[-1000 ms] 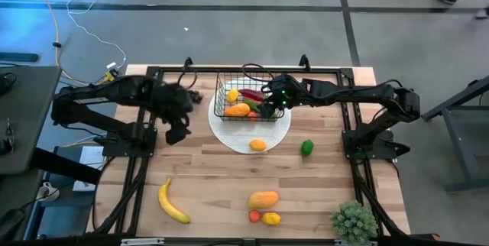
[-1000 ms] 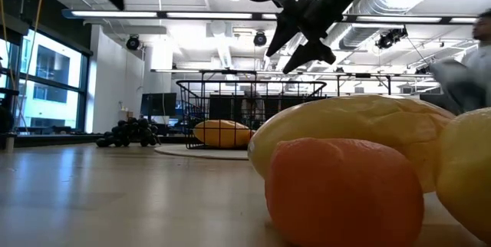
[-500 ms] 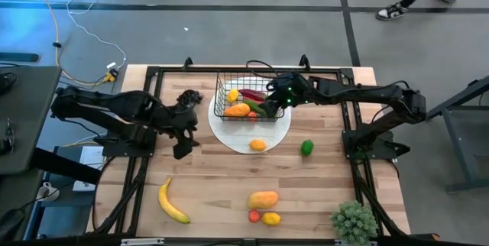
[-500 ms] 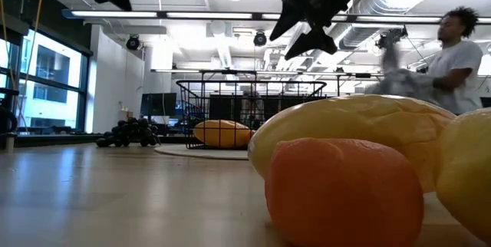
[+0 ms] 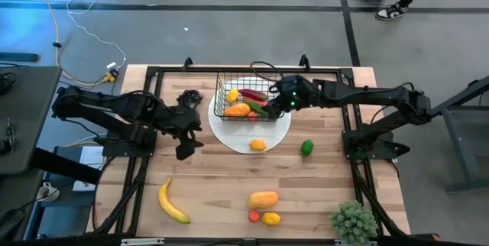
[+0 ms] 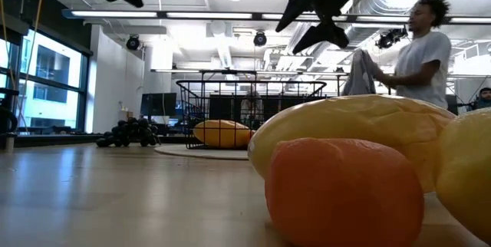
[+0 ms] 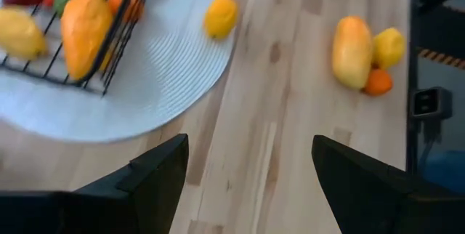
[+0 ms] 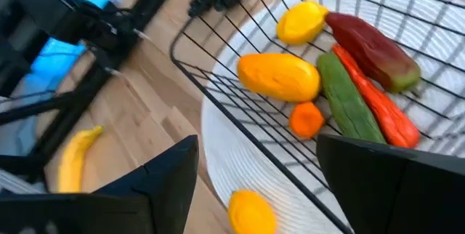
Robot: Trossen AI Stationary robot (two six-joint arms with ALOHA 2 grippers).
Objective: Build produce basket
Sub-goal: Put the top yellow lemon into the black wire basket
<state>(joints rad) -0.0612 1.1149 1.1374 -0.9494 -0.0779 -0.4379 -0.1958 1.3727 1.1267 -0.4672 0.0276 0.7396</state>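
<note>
R gripper (image 5: 269, 105) has pulled back a bit from over the basket (image 5: 246, 98) and now hangs at its right edge, jaws apart, nothing between them. In the low view it's higher than a sec ago, well above the mesh. Reads as a drop just done & arm backing off.

L gripper (image 5: 183, 135) has shifted a little toward the middle; it still sits just left of the white disc (image 5: 229, 135), jaws spread, empty. Its wrist cam looks past the disc toward the loose fruit up front, so prob. heading for the next pick.

Basket sits on the disc, rear centre of table. Inside: yellow fruit (image 8: 300, 19), orange-yellow mango (image 8: 278, 75), small orange (image 8: 306, 118), cucumber (image 8: 349, 98), chili (image 8: 367, 96), dark red pepper (image 8: 372, 43).

Still out:
- grapes (image 5: 188, 96), left of basket
- small orange fruit (image 5: 258, 144), on disc, outside the mesh
- green pepper (image 5: 306, 147)
- banana (image 5: 172, 202)
- front cluster (image 5: 263, 206), 3 pcs

Judgement: roughly half loaded, several picks to go.
</note>
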